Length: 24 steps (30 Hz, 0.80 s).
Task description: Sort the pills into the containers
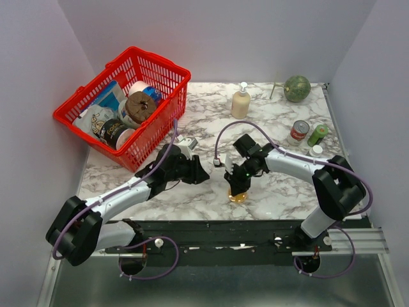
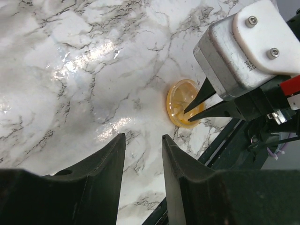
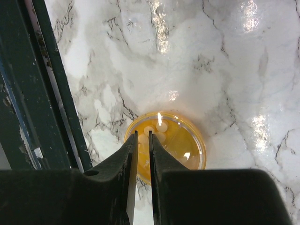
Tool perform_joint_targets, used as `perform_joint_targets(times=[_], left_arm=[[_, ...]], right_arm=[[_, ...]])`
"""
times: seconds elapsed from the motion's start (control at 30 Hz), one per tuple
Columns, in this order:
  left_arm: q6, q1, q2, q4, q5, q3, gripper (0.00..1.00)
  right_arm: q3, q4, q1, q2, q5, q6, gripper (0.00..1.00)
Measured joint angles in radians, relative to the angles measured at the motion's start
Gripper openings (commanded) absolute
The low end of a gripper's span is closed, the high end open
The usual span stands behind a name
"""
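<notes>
R gripper (image 3: pixel 143 134) fingers nearly together in the amber dish (image 3: pixel 198 146), tips hiding any pinch (can't tell). Pale pills (image 3: pixel 160 136) lie inside. L gripper (image 2: pixel 143 137) spread, empty.

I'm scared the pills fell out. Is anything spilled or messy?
Nothing looks spilled. The small pale pills lie inside the shallow round amber-tinted dish, and the white marble table around it shows no strays. The dish does sit close to the table's near edge.
</notes>
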State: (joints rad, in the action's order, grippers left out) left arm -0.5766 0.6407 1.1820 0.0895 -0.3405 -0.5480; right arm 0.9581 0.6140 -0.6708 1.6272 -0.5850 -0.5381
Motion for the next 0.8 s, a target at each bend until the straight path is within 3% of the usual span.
perform_joint_targets(times=[0.2,0.3,0.4,0.43,0.53,0.67,0.8], left_arm=[[0.031,-0.011,-0.063,-0.026,0.008,0.022,0.50],[0.066,-0.017,-0.118,-0.030,0.014,0.021,0.65],[0.106,-0.023,-0.174,-0.039,0.034,0.006,0.94],[0.121,-0.026,-0.197,-0.040,0.044,-0.003,0.99],[0.155,-0.032,-0.268,-0.039,0.083,-0.030,0.99],[0.243,-0.050,-0.322,-0.092,0.138,-0.134,0.99],[0.347,-0.057,-0.321,-0.177,0.216,-0.291,0.99]], right_arm=[[0.018,0.031,0.000,-0.027,0.003,-0.029,0.30],[0.052,0.059,0.027,-0.081,-0.001,-0.057,0.39],[0.104,0.072,0.097,-0.153,-0.011,-0.074,0.57],[0.125,0.071,0.131,-0.176,-0.014,-0.076,0.72],[0.171,0.045,0.243,-0.260,-0.024,-0.069,0.99],[0.174,-0.041,0.381,-0.410,-0.021,-0.019,1.00],[0.255,-0.106,0.511,-0.456,-0.024,0.153,1.00]])
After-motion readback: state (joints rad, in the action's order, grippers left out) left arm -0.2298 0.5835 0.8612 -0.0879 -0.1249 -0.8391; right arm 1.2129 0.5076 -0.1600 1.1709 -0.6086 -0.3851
